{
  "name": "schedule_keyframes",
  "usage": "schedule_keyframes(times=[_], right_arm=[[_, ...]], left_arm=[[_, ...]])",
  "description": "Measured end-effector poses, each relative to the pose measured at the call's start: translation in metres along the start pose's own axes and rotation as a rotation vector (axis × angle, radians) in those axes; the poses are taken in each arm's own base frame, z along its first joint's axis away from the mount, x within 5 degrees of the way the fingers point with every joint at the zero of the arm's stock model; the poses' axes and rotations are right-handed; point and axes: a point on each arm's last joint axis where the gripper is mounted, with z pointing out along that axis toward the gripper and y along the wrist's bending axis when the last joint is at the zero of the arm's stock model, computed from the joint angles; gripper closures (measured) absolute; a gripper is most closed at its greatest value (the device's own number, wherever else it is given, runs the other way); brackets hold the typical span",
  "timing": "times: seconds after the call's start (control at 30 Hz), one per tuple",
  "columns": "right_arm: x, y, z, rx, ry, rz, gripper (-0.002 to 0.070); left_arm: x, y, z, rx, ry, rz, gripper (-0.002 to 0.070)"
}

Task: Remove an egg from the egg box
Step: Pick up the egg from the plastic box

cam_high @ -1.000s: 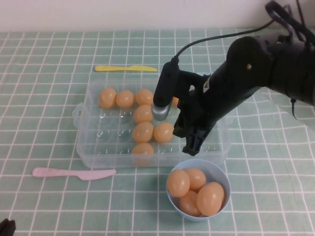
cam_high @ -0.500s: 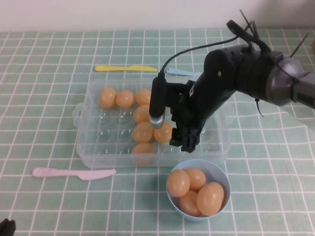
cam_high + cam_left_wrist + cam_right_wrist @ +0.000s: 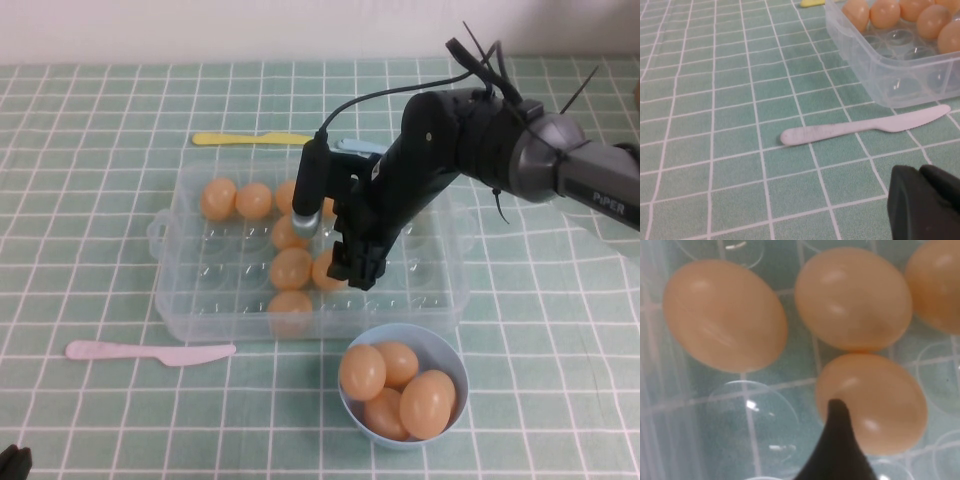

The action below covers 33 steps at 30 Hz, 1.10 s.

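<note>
Over the large clear plastic egg box (image 3: 190, 300), your right gripper (image 3: 356, 262) hangs with jaws spread, empty, directly above a smooth orange-tan egg (image 3: 871, 402) sitting in its cup. Your left gripper (image 3: 925, 202) rests near the table's front-left corner; I cannot tell its jaws.

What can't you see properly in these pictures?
- High view: the right tool and arm cover part of the egg box; eggs behind them cannot be counted.
- Right wrist view: one fingertip shows; the other is cut off.
- Left wrist view: the left tool is cut off by the edge.
</note>
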Motion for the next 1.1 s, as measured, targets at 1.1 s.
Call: schedule_keyframes(times=[1.1], right_arm=[[0.005, 0.004, 0.022, -0.055, -0.001, -0.059, 0.0217]], left_arm=[[0.0, 0.0, 0.0, 0.0, 0.0, 0.0, 0.0679]])
